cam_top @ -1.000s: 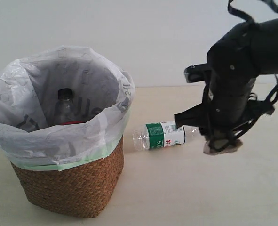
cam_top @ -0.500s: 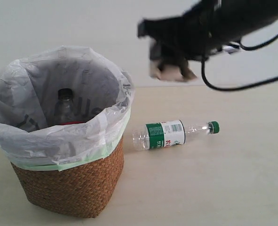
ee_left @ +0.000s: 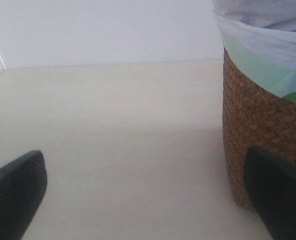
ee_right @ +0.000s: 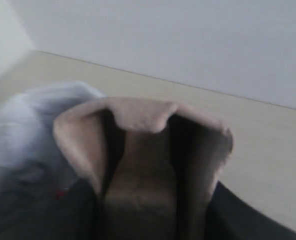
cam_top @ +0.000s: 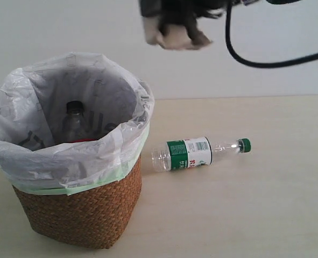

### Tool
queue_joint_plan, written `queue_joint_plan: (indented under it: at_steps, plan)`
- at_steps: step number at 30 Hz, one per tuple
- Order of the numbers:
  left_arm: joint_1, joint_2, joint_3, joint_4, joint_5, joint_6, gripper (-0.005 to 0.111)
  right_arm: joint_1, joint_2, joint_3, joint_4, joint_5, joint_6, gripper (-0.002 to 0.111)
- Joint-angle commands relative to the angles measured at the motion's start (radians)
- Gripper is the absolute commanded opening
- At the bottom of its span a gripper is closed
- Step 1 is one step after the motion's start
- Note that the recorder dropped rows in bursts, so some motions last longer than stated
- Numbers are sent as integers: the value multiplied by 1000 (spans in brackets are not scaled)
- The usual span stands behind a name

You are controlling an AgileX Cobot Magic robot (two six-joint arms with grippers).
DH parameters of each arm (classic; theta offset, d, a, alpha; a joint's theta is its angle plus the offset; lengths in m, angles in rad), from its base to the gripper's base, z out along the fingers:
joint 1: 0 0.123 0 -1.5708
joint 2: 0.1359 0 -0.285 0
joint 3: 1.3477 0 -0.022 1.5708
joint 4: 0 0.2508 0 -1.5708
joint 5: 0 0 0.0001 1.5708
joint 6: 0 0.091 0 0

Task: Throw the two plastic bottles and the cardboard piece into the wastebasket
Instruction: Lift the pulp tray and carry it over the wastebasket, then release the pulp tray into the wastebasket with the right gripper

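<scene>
- Exterior view: right gripper [cam_top: 175, 26] was high at 12 o'clock of the frame, pinching the cardboard piece [cam_top: 172, 37].
- The piece hung in the air at about 1 o'clock from the wastebasket [cam_top: 83, 209], nearer the rim's far-right edge than the middle of the opening.
- Risk, as I judge it: letting go there would likely drop the light piece on the bag lip or the table [cam_top: 255, 215], maybe onto the green-cap bottle [cam_top: 188, 153].
- The piece was blurred, so its long axis was unclear.
- The black-cap bottle [cam_top: 74, 121] sat inside the basket, cap toward 12 o'clock.
- The green-cap bottle lay on the table at 3 o'clock of the basket, long axis 9 to 3, cap toward 3.
- Left wrist view: left gripper [ee_left: 148, 200] had its jaws spread wide and empty, low over the table, with the basket wall just beside one finger. A careless sweep could nudge the basket.
- Right wrist view: the jaws clamped the cardboard piece on both flanks, raised rim pointing away from the wrist. The liner bag [ee_right: 27, 135] was off to one side, not under the piece.
</scene>
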Motion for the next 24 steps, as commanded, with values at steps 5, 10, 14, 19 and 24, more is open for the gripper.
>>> queue_joint_plan:
  at_steps: [5, 10, 14, 19, 24]
  plan:
    - [-6, -3, -4, -2, -8, -9, 108, -37, -2, 34, -856, 414, 560, 0]
    - [-6, -3, -4, -2, -8, -9, 108, -37, 15, 34, -792, 338, 538, 0]
    - [-6, -3, -4, -2, -8, -9, 108, 8, 70, 27, -450, 34, 307, 1]
    - [-6, -3, -4, -2, -8, -9, 108, 143, 119, -130, 21, -132, -3, 52]
    - [-6, -3, -4, -2, -8, -9, 108, 161, 136, -280, -7, 13, 149, 99]
